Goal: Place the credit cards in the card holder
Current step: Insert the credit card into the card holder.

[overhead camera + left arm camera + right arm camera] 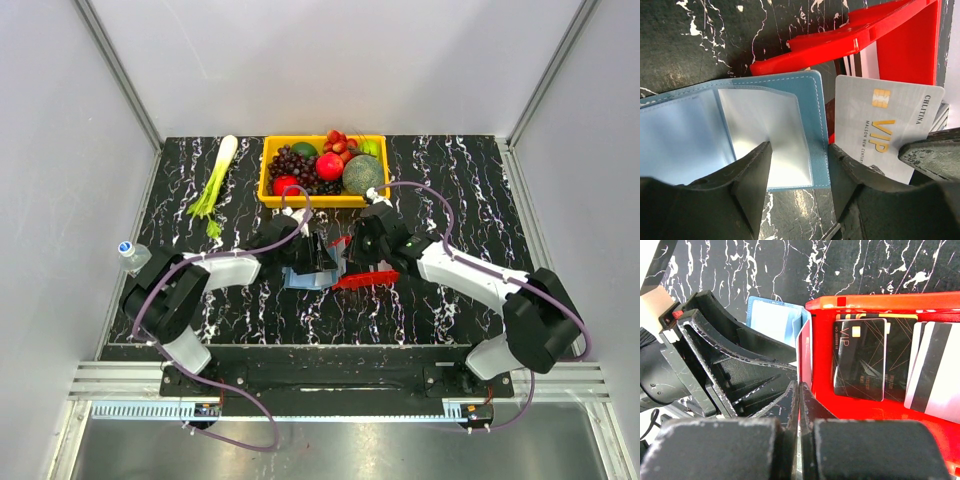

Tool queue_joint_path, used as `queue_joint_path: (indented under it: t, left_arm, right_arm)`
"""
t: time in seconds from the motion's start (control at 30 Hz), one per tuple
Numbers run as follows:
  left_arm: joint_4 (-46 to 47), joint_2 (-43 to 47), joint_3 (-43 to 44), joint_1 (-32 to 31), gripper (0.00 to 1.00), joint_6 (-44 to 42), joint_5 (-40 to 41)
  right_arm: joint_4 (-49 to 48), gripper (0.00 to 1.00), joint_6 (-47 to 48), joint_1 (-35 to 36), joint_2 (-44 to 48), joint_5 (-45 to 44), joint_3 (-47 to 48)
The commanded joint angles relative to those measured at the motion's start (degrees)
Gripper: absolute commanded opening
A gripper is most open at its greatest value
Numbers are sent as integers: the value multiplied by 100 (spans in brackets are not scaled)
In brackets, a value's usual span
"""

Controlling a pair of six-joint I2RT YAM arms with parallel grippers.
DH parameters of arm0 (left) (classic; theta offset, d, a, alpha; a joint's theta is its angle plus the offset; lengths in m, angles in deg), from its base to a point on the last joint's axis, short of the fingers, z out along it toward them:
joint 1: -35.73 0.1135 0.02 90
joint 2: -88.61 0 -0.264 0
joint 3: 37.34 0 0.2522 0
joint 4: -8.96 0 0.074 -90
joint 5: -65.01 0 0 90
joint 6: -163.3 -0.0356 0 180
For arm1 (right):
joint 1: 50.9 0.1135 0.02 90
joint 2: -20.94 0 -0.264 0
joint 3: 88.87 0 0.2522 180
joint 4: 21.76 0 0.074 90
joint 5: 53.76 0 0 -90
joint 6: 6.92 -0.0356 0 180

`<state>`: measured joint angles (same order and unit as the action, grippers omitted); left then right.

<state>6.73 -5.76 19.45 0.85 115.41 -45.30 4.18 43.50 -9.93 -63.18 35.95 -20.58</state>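
Beside red tray (900,45) | left end effector (799,150) spread astride card holder (765,115) | right end effector (799,390) pinching grey card (880,125)

Pale grey walls (330,60), joined by aluminium rails (122,75), enclose a black, white-veined marble tabletop (450,180).

Pale card (805,352) between end effector (799,392) fingers

Top view: fixed high at the near edge, looking down over the whole worktop (330,315). Left wrist view: close, down onto holder (765,125) and tray (810,52) rim. Right wrist view: close, into tray. Wrist views share both.
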Motion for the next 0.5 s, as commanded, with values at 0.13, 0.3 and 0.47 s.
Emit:
queue_joint_path:
  t: [0.13, 0.3, 0.47]
  left_arm:
    - [51, 383, -171, -37, 50, -10, 388]
    - [16, 665, -180, -37, 47, -115, 572]
    - [-107, 700, -84, -37, 33, -212, 608]
  right_arm:
    - [-147, 0, -68, -1, 194, 73, 164]
    - [47, 0, -33, -1, 404, -75, 94]
    - [135, 0, 2, 7, 501, -120, 129]
